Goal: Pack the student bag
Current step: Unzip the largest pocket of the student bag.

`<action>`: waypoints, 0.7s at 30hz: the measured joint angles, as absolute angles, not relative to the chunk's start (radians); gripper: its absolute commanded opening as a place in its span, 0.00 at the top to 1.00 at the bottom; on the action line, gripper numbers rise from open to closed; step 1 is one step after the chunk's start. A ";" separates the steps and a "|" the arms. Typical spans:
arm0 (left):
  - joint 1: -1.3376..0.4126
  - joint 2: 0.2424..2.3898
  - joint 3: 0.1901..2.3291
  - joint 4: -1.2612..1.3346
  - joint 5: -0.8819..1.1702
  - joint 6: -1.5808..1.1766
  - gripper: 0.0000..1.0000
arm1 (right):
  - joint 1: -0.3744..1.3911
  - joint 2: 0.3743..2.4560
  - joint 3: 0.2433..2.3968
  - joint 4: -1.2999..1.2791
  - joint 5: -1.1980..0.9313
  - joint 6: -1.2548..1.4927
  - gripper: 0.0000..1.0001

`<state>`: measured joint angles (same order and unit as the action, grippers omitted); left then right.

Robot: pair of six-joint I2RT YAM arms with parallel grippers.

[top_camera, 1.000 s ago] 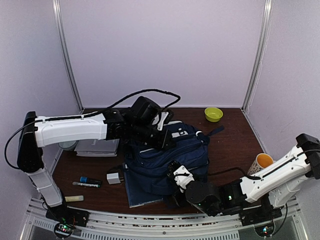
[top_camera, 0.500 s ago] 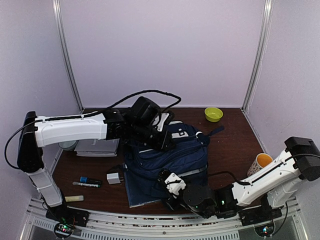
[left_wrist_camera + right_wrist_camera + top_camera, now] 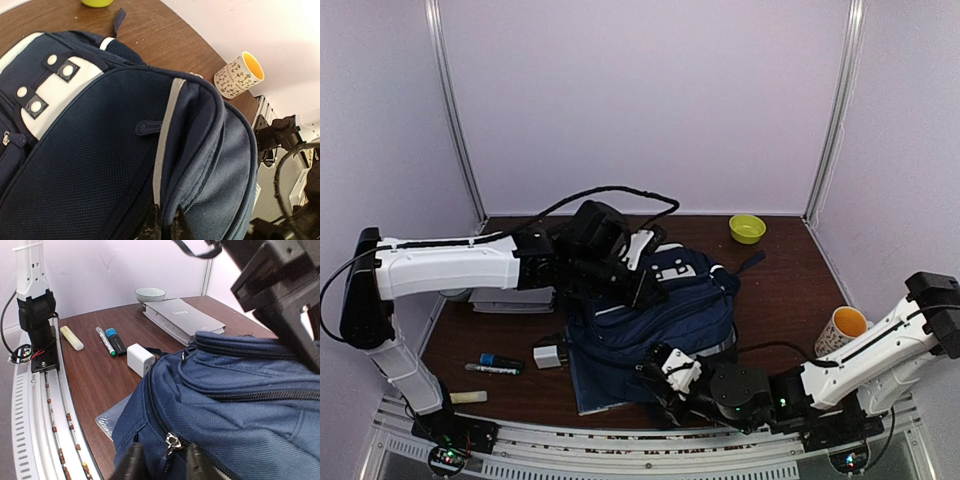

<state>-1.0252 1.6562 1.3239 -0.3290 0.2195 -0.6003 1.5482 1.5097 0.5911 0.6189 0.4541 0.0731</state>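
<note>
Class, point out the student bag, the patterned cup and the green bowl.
student bag (image 3: 670, 318): top view, navy front panel.
patterned cup (image 3: 234, 80): left wrist view, outer wall.
green bowl (image 3: 747, 228): top view, its middle.

This looks like a robotics lab test cell. Plain pale wall panels (image 3: 650, 100), joined by metal posts (image 3: 455, 110), close in a brown counter (image 3: 790, 290). The white-and-black left arm (image 3: 450, 268) and right arm (image 3: 870, 350) stand on a slotted aluminium rail (image 3: 570, 462), with lit circuit boards (image 3: 445, 458) and a loose black cable (image 3: 610, 190).

Matt navy woven-cloth student bag (image 3: 630, 335) w/ metal zip pull (image 3: 172, 442); smooth wood-look table (image 3: 790, 290).
</note>
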 measured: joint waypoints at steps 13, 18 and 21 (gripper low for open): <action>-1.028 1.643 1.267 -0.277 0.240 -0.418 1.00 | 1.533 1.087 0.515 0.382 0.385 0.000 0.25; -1.028 1.613 1.223 -0.255 0.249 -0.352 1.00 | 1.464 0.929 0.500 0.239 0.339 -0.002 0.15; -1.028 1.580 1.195 -0.255 0.252 -0.305 1.00 | 1.372 0.867 0.487 0.168 0.267 0.008 0.10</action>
